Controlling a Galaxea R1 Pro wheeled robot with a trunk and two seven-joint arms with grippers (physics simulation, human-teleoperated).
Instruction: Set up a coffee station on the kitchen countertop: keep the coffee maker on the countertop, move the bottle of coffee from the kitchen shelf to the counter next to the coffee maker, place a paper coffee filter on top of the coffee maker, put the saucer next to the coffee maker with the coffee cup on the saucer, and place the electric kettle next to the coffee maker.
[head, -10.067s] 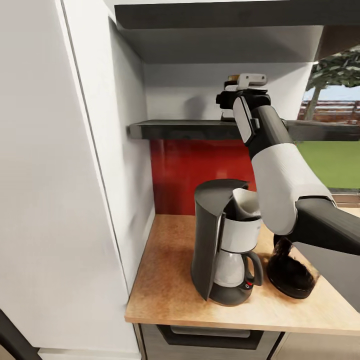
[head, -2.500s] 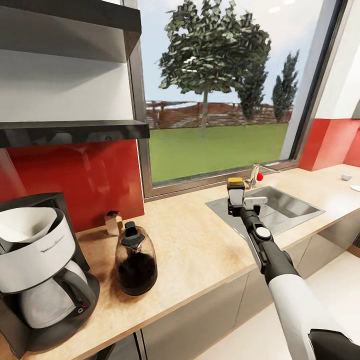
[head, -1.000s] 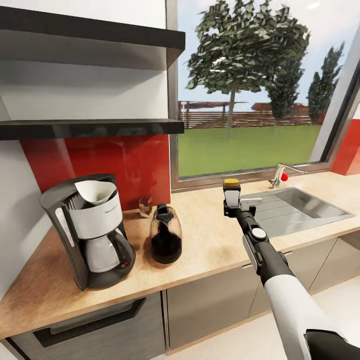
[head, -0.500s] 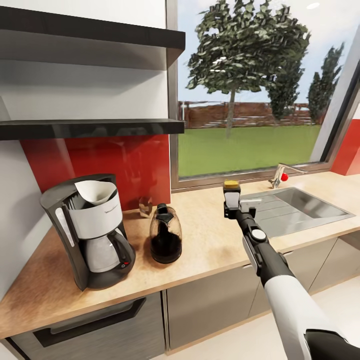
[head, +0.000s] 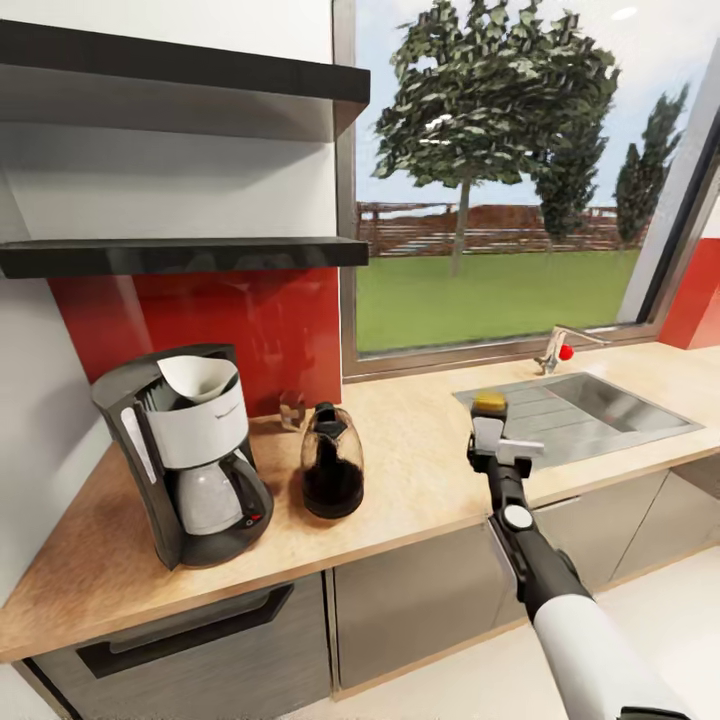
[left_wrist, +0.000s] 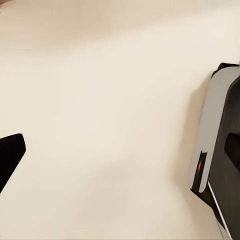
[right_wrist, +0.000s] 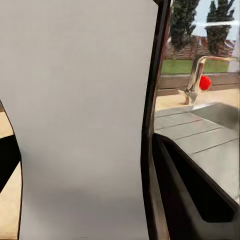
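Right gripper lowered toward kitchen countertop, clamped on bottle of coffee, left gripper's opening unclear

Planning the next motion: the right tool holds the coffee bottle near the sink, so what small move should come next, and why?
Probably carry the bottle of coffee, held in the right tool, leftward over the kitchen countertop toward the coffee maker. It now hangs by the sink, well apart from the machine, and bare counter lies just beyond the electric kettle.

The right arm has a glossy white forearm shell, a black tapering wrist segment bearing a round white disc, and a black gripper with black fingers.
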